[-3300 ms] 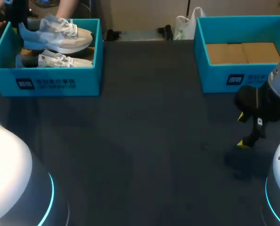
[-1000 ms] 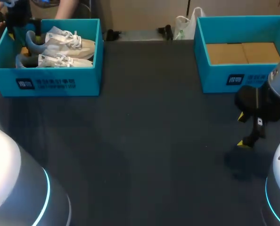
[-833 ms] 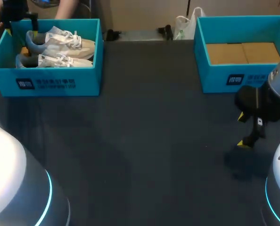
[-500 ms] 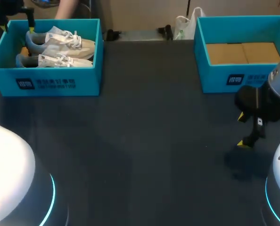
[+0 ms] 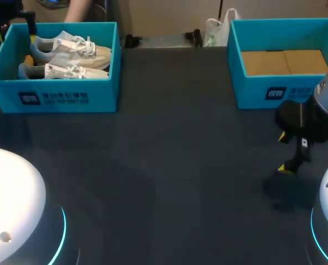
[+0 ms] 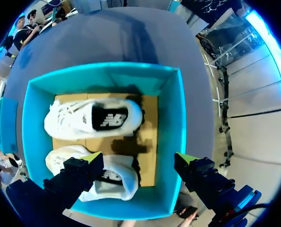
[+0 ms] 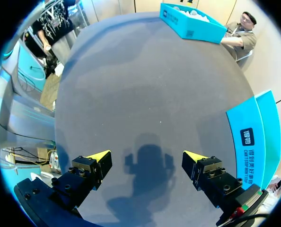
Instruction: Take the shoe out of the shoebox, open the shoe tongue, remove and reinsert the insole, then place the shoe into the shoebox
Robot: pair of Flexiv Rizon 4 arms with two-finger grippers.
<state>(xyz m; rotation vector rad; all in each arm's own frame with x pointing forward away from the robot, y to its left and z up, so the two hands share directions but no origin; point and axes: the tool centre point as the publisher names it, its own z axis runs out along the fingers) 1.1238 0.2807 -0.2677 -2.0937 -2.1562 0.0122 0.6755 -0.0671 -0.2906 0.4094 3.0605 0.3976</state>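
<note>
- Left gripper (image 6: pixel 139 157) is hanging above the shoebox (image 6: pixel 176 118), fingers wide apart, gripping nothing.
- Two white shoes are lying side by side inside it: the near shoe (image 6: pixel 107 182) partly under one finger, the far shoe (image 6: pixel 93 118) ahead.
- The box walls are ringing both shoes.
- Right gripper (image 7: pixel 147 155) is hovering over the table (image 5: pixel 169 165), fingers spread, holding nothing, beside a second box (image 5: pixel 285 91).

Table (image 5: pixel 175 165): one, wide, top in dark charcoal grey, matte and unpatterned, its far edge straight across the head view. Lighting: even and diffuse, no glare on the surface. One soft-edged shadow (image 7: pixel 149 163) lies on the tabletop in the right wrist view.
</note>
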